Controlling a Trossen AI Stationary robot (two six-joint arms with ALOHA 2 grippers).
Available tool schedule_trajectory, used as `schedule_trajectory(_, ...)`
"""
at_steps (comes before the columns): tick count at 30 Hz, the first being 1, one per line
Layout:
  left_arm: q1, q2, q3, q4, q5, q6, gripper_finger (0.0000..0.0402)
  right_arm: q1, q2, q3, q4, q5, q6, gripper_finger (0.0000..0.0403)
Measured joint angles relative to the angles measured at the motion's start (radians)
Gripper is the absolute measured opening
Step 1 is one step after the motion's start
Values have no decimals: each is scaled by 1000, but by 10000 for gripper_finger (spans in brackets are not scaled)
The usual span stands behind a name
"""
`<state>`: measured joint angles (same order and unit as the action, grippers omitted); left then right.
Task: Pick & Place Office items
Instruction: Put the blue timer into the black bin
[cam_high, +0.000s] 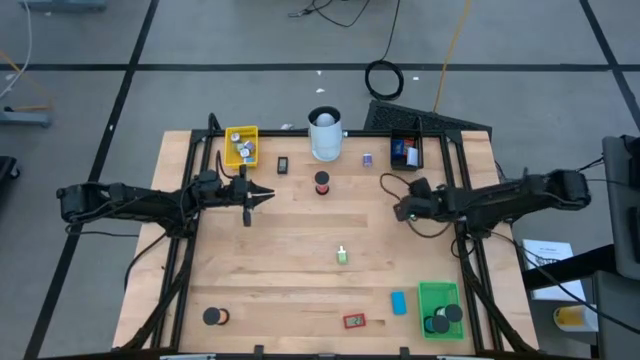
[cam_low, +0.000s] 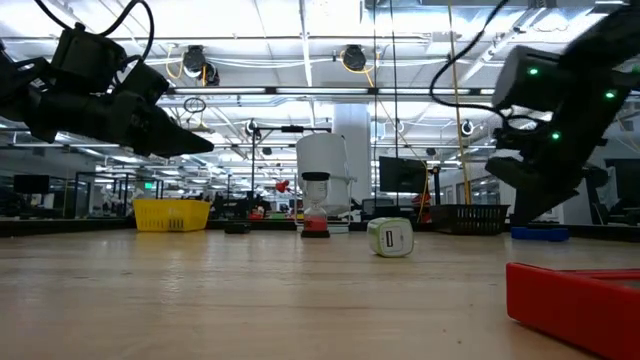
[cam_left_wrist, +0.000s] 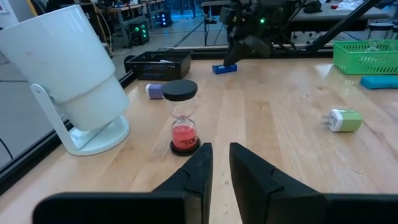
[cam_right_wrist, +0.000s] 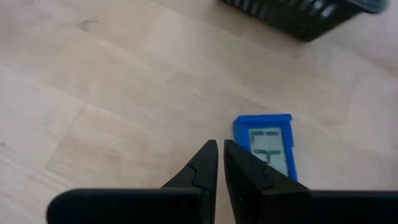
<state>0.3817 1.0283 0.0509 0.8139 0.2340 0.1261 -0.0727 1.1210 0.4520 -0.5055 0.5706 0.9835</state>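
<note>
Small office items lie scattered on the wooden table. A red-sand hourglass (cam_high: 321, 183) stands upright on its base in front of the white cylinder (cam_high: 325, 133); it also shows in the left wrist view (cam_left_wrist: 182, 118). A green-and-white plug (cam_high: 341, 254), a blue block (cam_high: 398, 301), a red piece (cam_high: 353, 320) and a black disc (cam_high: 213, 316) lie nearer the front. A blue piece with a display (cam_right_wrist: 264, 152) lies flat just beside my right gripper (cam_right_wrist: 221, 149), which is shut, empty and above the table. My left gripper (cam_high: 266, 194) is partly open and empty, left of the hourglass.
A yellow tray (cam_high: 241, 146) stands at the far left, a black tray (cam_high: 405, 150) at the far right and a green tray (cam_high: 440, 308) with black discs at the near right. A small black piece (cam_high: 283, 165) and a purple piece (cam_high: 368, 159) lie near the cylinder.
</note>
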Motion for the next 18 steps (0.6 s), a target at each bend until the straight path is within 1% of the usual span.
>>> schedule_trajectory(7, 0, 0, 0, 0, 0, 0, 63, 2, -220, -97, 15, 2, 113, 19)
schedule_trajectory(10, 0, 0, 0, 0, 0, 0, 63, -3, -265, -107, 15, 5, 129, 27)
schedule_trajectory(13, 0, 0, 0, 0, 0, -1, 63, -35, -282, -99, 4, -9, 120, 48)
schedule_trajectory(15, 0, 0, 0, 0, 0, 0, 63, -75, -292, -75, -43, -76, 97, 67)
schedule_trajectory(18, 0, 0, 0, 0, 0, -1, 63, -155, -296, -17, -158, -241, 119, 97)
